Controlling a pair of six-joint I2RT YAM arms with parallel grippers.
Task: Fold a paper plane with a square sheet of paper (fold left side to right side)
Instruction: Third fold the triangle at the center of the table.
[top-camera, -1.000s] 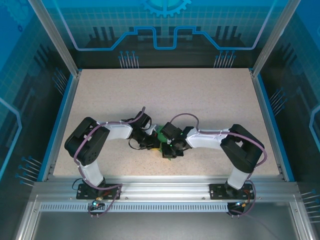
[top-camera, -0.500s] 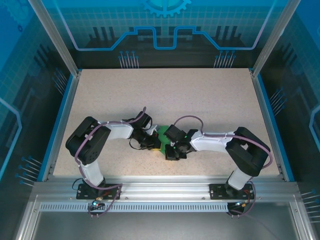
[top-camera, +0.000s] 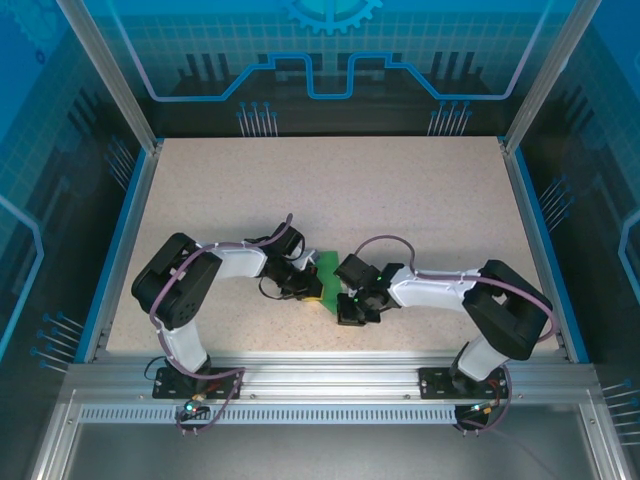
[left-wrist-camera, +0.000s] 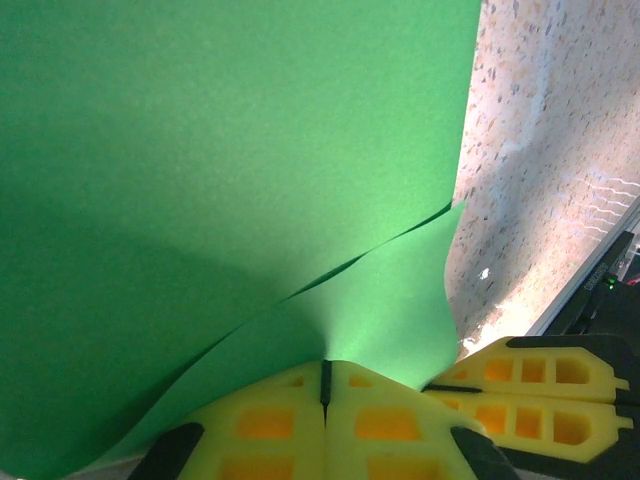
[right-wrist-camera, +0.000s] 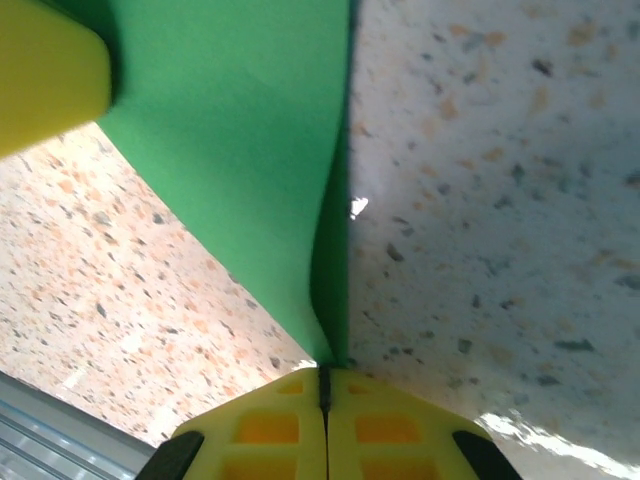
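Pinches the green sheet of paper (left-wrist-camera: 230, 150) in the left end effector (left-wrist-camera: 325, 372), pads pressed together on a lower edge where two layers curl and gape. Slides the shut right end effector (right-wrist-camera: 325, 372) along the fold to the same sheet's pointed corner, just above the speckled surface (right-wrist-camera: 500, 200). Sits low between the two wrists, near the front middle of the surface, partly lifted and bowed rather than flat.

Could tear or crumple if pulled in opposing directions, given two end effectors so close together. Could crease crookedly, with the layers apart and out of line at the left pinch. Could slip out of a shallow edge grip and spring open, losing the fold. Risks a knock between the two end effectors, just beside each other. Probably calls for slow, matched moves and a flat press before letting go.
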